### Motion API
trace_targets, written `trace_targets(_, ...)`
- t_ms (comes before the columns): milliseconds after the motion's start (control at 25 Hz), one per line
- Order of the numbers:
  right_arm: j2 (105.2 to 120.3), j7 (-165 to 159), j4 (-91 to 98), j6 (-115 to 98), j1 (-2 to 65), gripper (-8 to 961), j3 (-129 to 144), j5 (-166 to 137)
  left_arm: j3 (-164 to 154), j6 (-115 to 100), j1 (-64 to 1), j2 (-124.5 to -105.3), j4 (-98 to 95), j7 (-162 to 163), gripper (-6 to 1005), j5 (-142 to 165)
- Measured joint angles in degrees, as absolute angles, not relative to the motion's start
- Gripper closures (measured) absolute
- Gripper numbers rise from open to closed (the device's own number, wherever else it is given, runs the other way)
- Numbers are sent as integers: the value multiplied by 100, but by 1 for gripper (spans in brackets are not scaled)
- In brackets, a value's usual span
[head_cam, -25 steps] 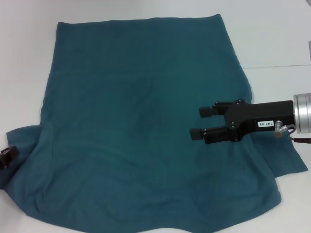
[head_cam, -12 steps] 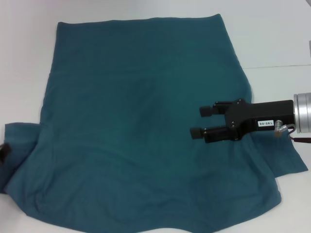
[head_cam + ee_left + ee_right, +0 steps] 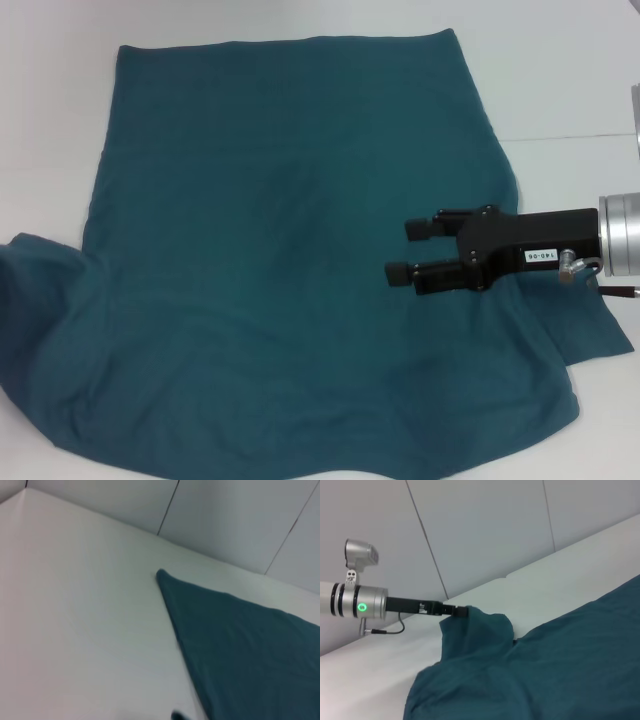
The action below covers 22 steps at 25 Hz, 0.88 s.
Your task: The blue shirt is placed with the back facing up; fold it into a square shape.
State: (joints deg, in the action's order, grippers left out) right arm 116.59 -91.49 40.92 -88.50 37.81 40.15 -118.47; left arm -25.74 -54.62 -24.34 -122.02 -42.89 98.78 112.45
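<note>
Teal-blue fabric: the blue shirt (image 3: 290, 260), spread on the white bench (image 3: 560, 80), unfolded. Its left sleeve is lifted, clenched in the left gripper (image 3: 461, 611). Right gripper (image 3: 408, 250) is poised above it, fingers parted. Folding barely begun.

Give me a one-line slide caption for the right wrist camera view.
Left tool lifts a sleeve of the blue shirt off the white table.
</note>
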Motion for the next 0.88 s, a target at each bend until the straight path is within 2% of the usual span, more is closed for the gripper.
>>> trace_targets(480,11687,-9149,4086,-8850,3770,59,4008,-11848,-2620,-5538,-2500,-12156,-4427,9998,998,11270)
trace_targets(880,11696,-9129,4087,-8850,3771,60,4008,-11848,-2645,-7097,-2547,-12195,-4514,10498,997,11223)
